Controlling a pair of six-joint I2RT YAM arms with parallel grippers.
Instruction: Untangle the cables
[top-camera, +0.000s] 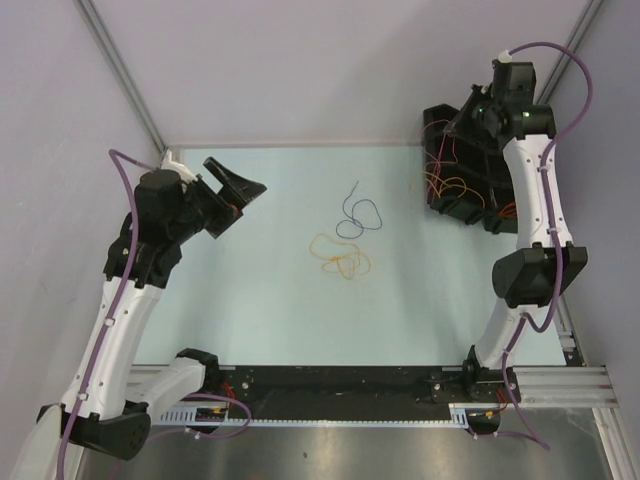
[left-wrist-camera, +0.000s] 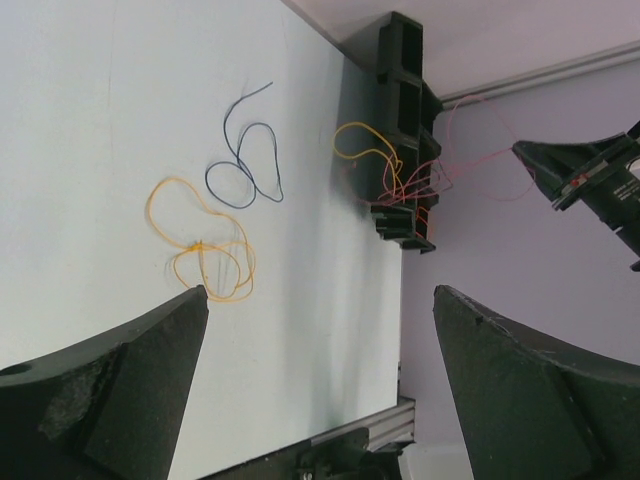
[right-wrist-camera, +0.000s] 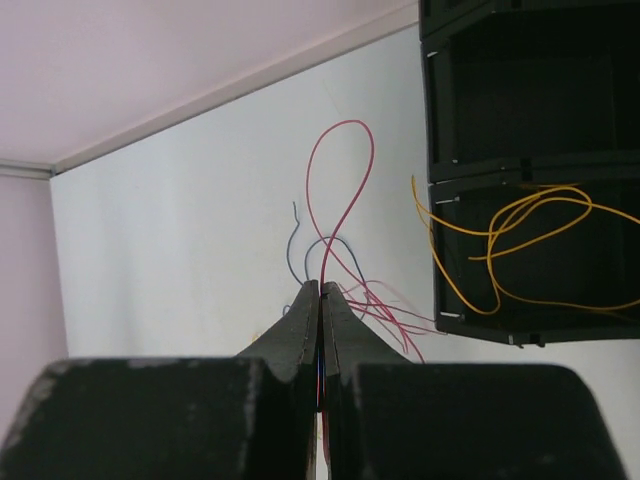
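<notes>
my right gripper is clenched, jaws pressed flat together, and a red cable is pinched between them. from the wrist view it rises out of the tips in a tall loop, and more red strands trail down to the right toward the black bin at the far right corner of the table. an orange cable hangs in and over that bin, close to the red strands, and i cannot tell whether the two are hooked together.

i judge the step in hand to be drawing the red cable free of the bundle in the bin. to do it well i should lift slowly and straight away from the bin, and watch whether the orange one starts to follow. if it does, i should ease off rather than drag the whole bunch out. i'd keep the pinch firm, since a wire this thin could slip out. then i'd carry it to a bare part of the table, well apart from the dark blue cable and the yellow cable, which lie separately near the middle.

my left gripper hangs released over the far left part of the table, jaws wide, holding and touching nothing.
</notes>
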